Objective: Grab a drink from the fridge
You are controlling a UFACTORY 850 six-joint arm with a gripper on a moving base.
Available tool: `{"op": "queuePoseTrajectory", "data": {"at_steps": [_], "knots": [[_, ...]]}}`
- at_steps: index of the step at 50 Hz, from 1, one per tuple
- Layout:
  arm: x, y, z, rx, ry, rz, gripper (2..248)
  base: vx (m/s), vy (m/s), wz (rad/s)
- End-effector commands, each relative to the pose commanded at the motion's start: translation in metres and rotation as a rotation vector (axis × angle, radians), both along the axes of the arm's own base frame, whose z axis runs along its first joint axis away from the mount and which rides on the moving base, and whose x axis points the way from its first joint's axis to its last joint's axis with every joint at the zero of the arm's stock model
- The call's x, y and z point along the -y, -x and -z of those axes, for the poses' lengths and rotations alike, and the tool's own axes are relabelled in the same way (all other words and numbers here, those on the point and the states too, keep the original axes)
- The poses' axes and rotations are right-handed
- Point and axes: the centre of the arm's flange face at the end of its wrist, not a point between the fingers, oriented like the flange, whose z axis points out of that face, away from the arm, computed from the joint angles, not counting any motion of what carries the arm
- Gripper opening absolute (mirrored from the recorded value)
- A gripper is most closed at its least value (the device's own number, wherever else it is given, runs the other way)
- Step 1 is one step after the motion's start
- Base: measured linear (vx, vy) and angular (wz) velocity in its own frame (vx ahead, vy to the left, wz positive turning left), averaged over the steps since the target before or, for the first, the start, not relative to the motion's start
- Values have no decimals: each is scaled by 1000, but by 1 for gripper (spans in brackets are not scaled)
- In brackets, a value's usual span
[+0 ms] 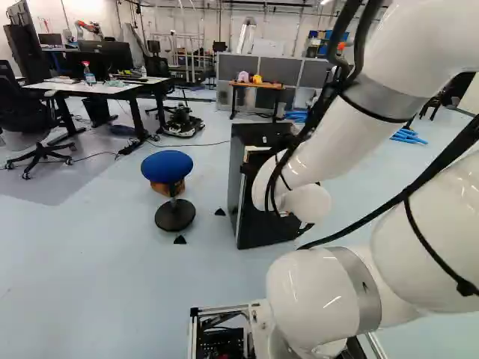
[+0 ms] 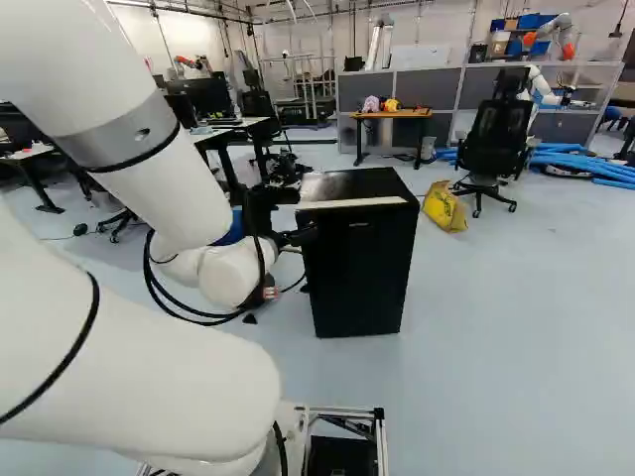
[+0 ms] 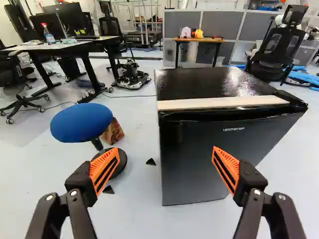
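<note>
The gripper [image 2: 300,236] is beside the upper part of the black fridge [image 2: 359,263] in the right base view; the arm covers most of it in the left base view. In the wrist view the fingers of the gripper [image 3: 166,149] stand wide open, with nothing held between them. Ahead of them is the fridge [image 3: 219,159], its front towards the camera and more on the side of one finger. A pale strip [image 3: 224,102] runs along its top front edge. The door looks shut. No drink is visible, and the fridge's inside is hidden.
A blue stool [image 1: 168,167] stands beside the fridge, with a brown box [image 3: 113,132] behind it. Desks [image 1: 112,87] lie farther off. A yellow bag [image 2: 444,206] and an office chair [image 2: 493,139] are beyond the fridge. Another robot [image 2: 541,89] stands at the back.
</note>
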Motion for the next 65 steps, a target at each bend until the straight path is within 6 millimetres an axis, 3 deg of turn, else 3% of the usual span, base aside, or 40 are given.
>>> {"op": "queuePoseTrajectory", "data": {"at_steps": [19,65], "knots": [[-4,-25,0,-15,-21,29,247,0,0,0],[-17,-78,31,-31,-50,130,247,0,0,0]]}}
